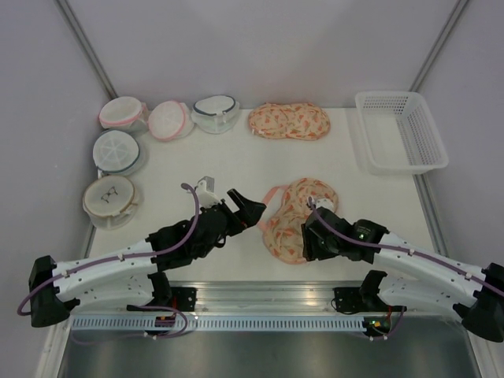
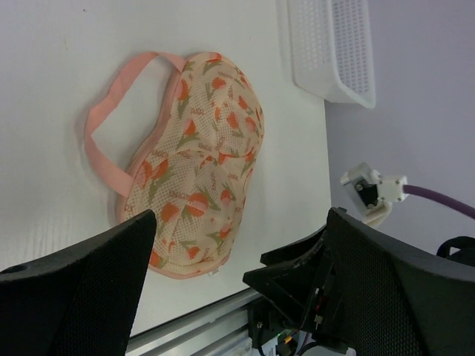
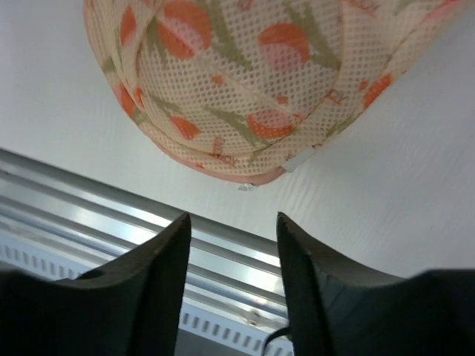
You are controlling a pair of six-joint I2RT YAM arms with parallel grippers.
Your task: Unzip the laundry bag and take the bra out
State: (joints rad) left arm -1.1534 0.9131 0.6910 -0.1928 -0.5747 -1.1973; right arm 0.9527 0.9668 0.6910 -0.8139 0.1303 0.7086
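The peach, orange-printed laundry bag lies near the table's front edge, with its pink strap loop at the far left end. It lies in the middle of the left wrist view and fills the top of the right wrist view. A small white zip pull sits at its near rim. My left gripper is open and empty just left of the bag. My right gripper is open and empty, over the bag's near end, above the zip pull. The bra is hidden.
A twin printed bag lies at the back centre. Several round mesh bags stand at the back left. A white basket stands at the back right, also in the left wrist view. A metal rail runs along the near edge.
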